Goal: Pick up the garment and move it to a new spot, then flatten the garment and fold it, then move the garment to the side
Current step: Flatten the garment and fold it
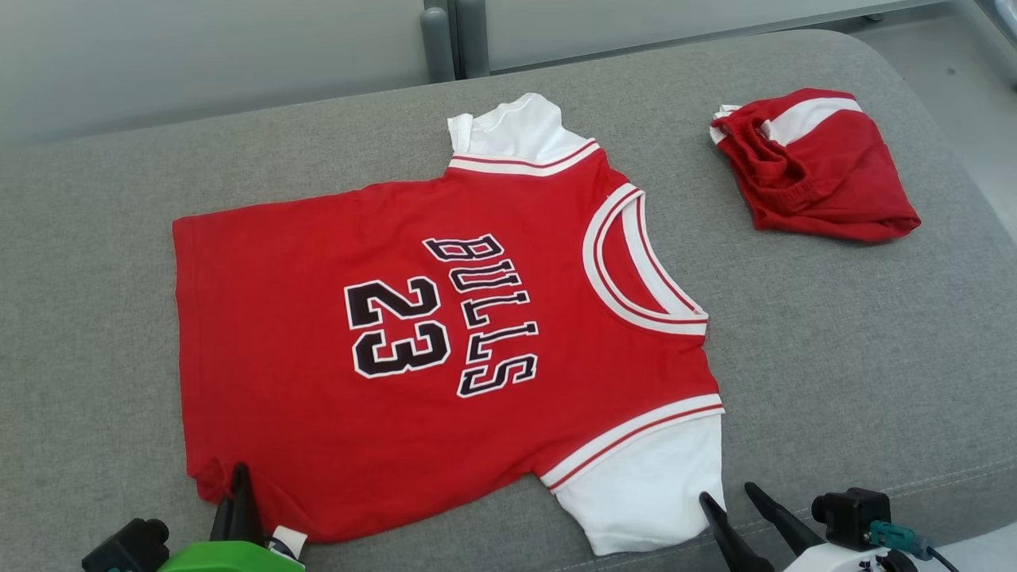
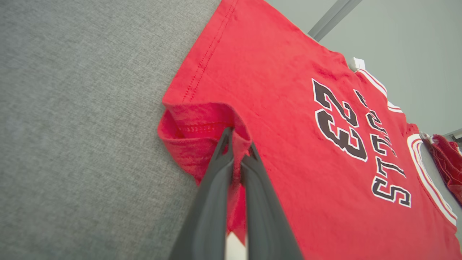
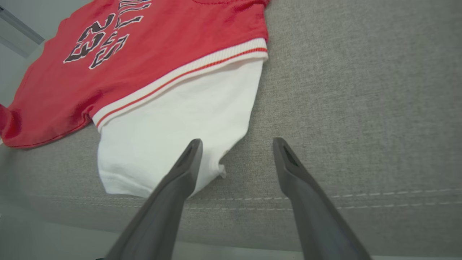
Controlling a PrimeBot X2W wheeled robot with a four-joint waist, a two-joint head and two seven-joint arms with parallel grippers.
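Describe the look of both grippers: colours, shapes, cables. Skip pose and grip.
The left gripper has two long, dark grey fingers tapering to points, on a bright green housing beside a black camera block. The right gripper has matching fingers, slotted near the tips, on a white housing; its black camera carries a teal connector and black cable.

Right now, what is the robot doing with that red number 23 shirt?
The robot is working on a red jersey spread out flat on a grey cushion. Its left end effector is pinched shut on the jersey's bottom corner, where the cloth is bunched up. Its right end effector is open at the corner of the near white sleeve, not gripping it. A red bundle of other clothing lies apart, farther along the cushion.
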